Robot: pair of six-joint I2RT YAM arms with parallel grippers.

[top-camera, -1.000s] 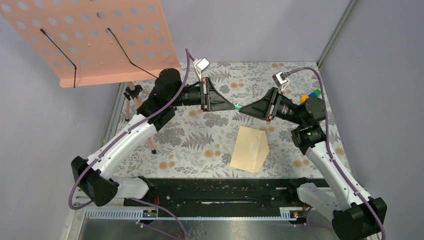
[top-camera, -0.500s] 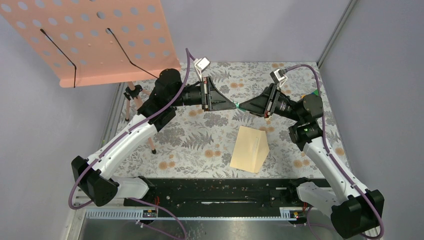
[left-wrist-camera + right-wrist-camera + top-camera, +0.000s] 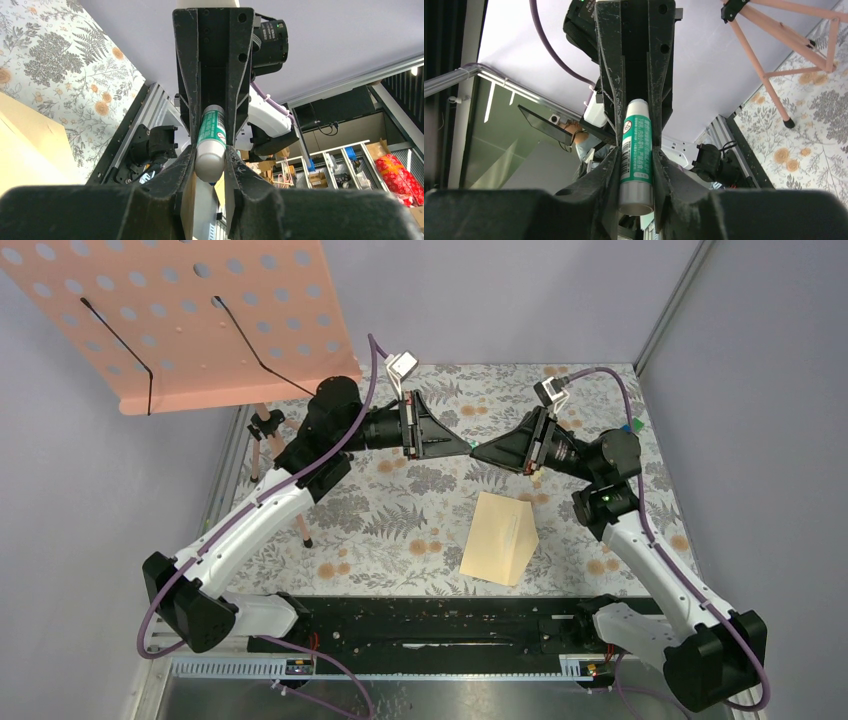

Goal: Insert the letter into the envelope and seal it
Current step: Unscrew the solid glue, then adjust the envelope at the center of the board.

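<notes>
Meeting tip to tip above the table's (image 3: 390,530) far half, the left gripper (image 3: 465,447) and right gripper (image 3: 479,452) share a green-and-white glue stick (image 3: 210,145); the left jaws are closed on its white end, the right jaws clamped on its green labelled body, so the stick bridges the two sets of fingers, clear of the table; the envelope (image 3: 497,538) lies flat on the floral cloth nearer the arm bases, well apart from both grippers, tilted, one part at its right edge folded and shaded darker; whether the letter lies inside it cannot be told.
</notes>
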